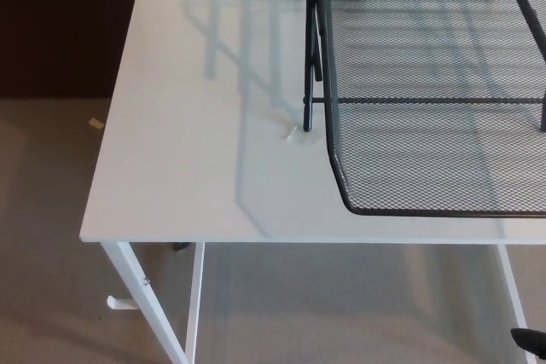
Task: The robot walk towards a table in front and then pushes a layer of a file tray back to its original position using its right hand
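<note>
A black wire-mesh file tray (426, 57) stands on the right part of the white table (196, 151). Its pulled-out mesh layer (435, 159) juts forward, and its front rim (426, 210) lies close to the table's front edge. The tray's black frame posts (309, 49) rise at its left side. Only a small dark tip of my right hand (533, 340) shows at the bottom right corner, below the table edge and well short of the tray. My left hand does not show.
White table legs (145, 304) stand under the left front corner, and another leg (509, 283) is at the right. Beige carpet (43, 236) surrounds the table. A dark wall (60, 23) lies at the far left. A small scrap (95, 123) lies on the floor.
</note>
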